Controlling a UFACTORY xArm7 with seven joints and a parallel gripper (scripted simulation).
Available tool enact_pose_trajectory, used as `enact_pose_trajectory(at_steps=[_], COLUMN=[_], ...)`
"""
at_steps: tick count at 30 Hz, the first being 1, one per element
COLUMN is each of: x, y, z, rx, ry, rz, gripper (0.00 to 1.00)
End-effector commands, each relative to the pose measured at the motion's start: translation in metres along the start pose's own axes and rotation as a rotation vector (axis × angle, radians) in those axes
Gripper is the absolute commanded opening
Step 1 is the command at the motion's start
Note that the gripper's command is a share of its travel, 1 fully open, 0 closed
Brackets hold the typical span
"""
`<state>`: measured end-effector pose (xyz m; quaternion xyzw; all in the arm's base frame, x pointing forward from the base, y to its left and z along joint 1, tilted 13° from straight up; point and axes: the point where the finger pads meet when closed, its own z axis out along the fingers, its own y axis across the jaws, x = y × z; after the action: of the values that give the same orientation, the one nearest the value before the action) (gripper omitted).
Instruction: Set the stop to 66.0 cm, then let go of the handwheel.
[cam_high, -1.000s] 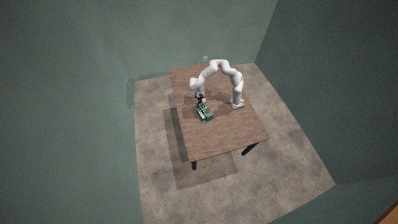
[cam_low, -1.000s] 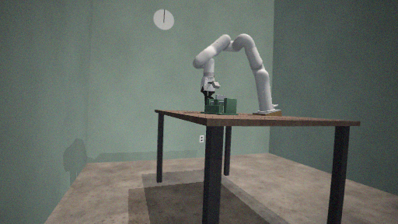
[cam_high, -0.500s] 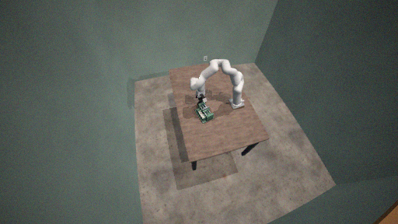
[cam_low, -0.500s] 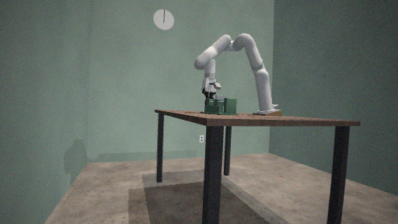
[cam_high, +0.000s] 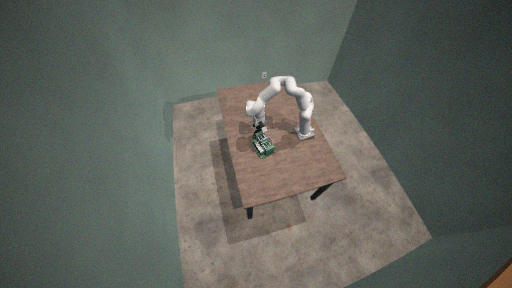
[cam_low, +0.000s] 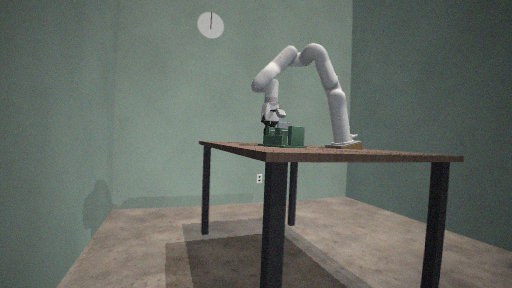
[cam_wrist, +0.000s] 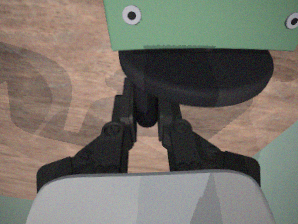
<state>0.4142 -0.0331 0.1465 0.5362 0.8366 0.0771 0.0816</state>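
On the wrist view, from the left: wood-grain worktop (cam_wrist: 47, 43) with soft shadows, then the black gripper (cam_wrist: 148, 120) rising from its grey housing. The two black fingers stand narrow, clamped on a short black crank knob (cam_wrist: 147, 111) that hangs from the black handwheel (cam_wrist: 196, 76). The wheel is a dark disc lying directly ahead of the jaws, touching the underside of the green block (cam_wrist: 200, 6) of the stop fixture. Two round screw heads show on that green face, one left, one at the right edge. No writing or brand can be read anywhere.

From above, one green fixture (cam_high: 263, 144) sits near the middle of the single brown worktop (cam_high: 295, 175), with the white arm (cam_high: 280, 87) arching over from its base (cam_high: 306, 134) on the right. The side view shows one round wall clock (cam_low: 210, 25) and one wall socket (cam_low: 259, 178).
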Motion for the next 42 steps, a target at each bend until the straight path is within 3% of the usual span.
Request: enact_pose_trajectory(at_steps=[1,20,42], x=[0.0,-0.001,-0.001], y=[-0.001,0.01,0.033], z=[0.005,0.031,0.038], rx=[0.0,0.0,0.0], ry=[-0.001,-0.001,-0.001], rz=[0.0,0.0,0.0], gripper=[0.06,0.06,0.06])
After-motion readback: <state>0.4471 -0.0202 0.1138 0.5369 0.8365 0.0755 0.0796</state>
